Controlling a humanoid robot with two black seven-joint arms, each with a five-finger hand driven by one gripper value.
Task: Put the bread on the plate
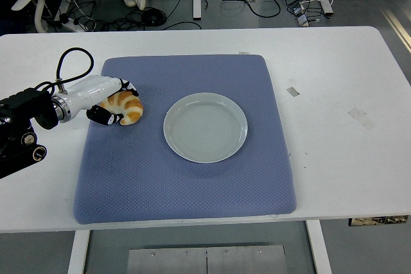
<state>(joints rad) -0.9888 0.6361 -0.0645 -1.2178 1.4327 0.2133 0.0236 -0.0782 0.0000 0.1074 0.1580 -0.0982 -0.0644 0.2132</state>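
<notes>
Glossy white plastic shell on the left hand (106,97); beside it, the plate (205,126) looks smooth, on a matt, dimpled cloth mat (186,178).

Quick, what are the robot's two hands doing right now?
Left hand: fingers closed around the croissant on the blue mat.
Right hand: not in view, so it cannot be told.

A golden-brown, crescent-shaped bread (126,108) — a croissant — is seen left of centre in the frame, enclosed by mostly black fingers. A round, pale grey plate (205,127) is laid flat at centre — bare, just right of the bread.
</notes>
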